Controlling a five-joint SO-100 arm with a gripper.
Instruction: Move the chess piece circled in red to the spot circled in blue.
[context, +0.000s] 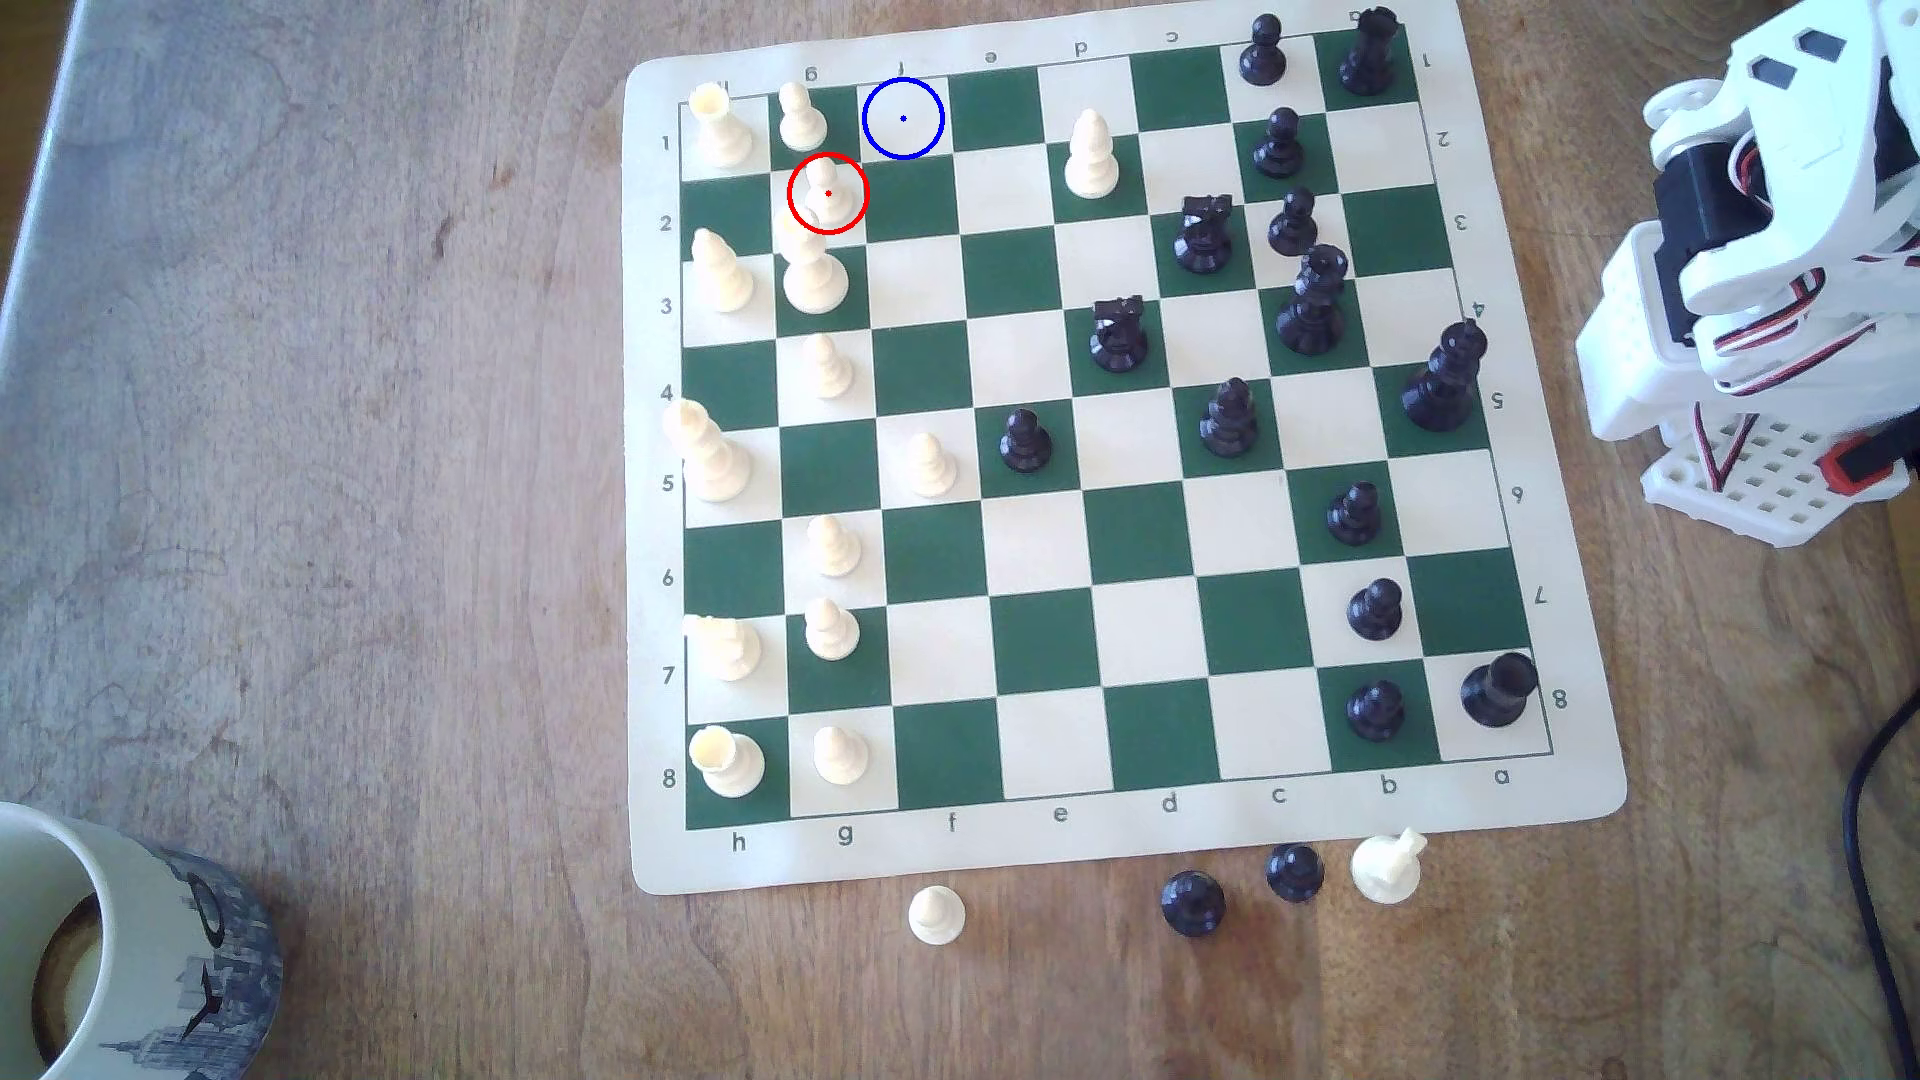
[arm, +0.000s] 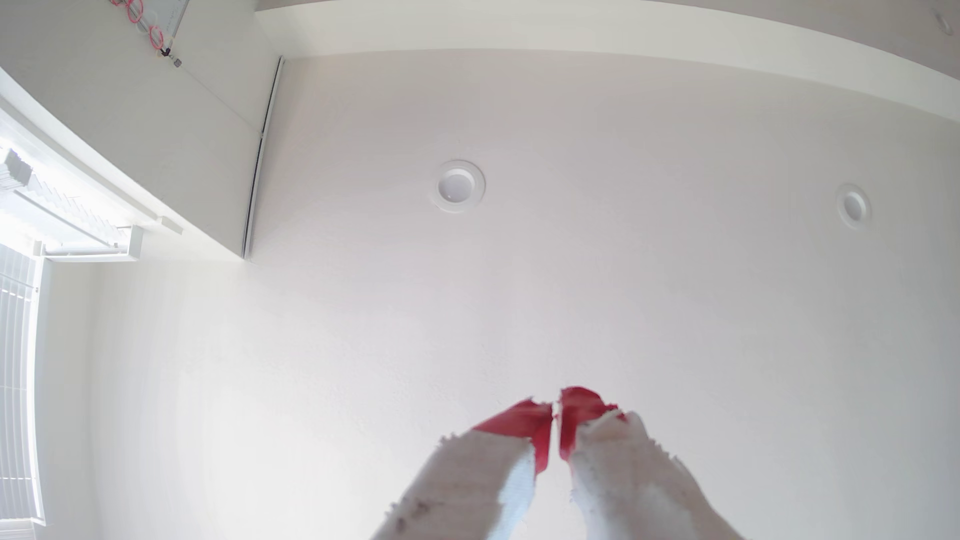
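In the exterior view a green-and-cream chess mat (context: 1127, 831) is seen lying on a wooden tabletop (context: 364, 467), with cream pieces ranged along the view's left side and black pieces toward its right. The cream pawn circled in red (context: 826, 194) is found standing upright near the far left corner of the board, on a square of the second row, with a taller cream piece (context: 814, 272) just beside it on the near side and another cream pawn (context: 801, 116) on the square beyond it. The spot circled in blue (context: 903, 118) is marked on a cream square of the first row, diagonally next to the pawn's square, toward the view's right and farther away; nothing stands on it. Four captured pieces are set off the mat's near edge, among them a lone cream pawn (context: 936, 914). A mug (context: 135, 935) is seen at the near left corner. The white arm (context: 1766, 260) is folded at the exterior view's right edge, well apart from the pawn. In the wrist view the pincer (arm: 556, 410) is pointed up at a white ceiling (arm: 571, 285) with two recessed lights; its red-tipped fingers (arm: 524, 420) are brought almost together, with only a thin slit between them and nothing gripped.
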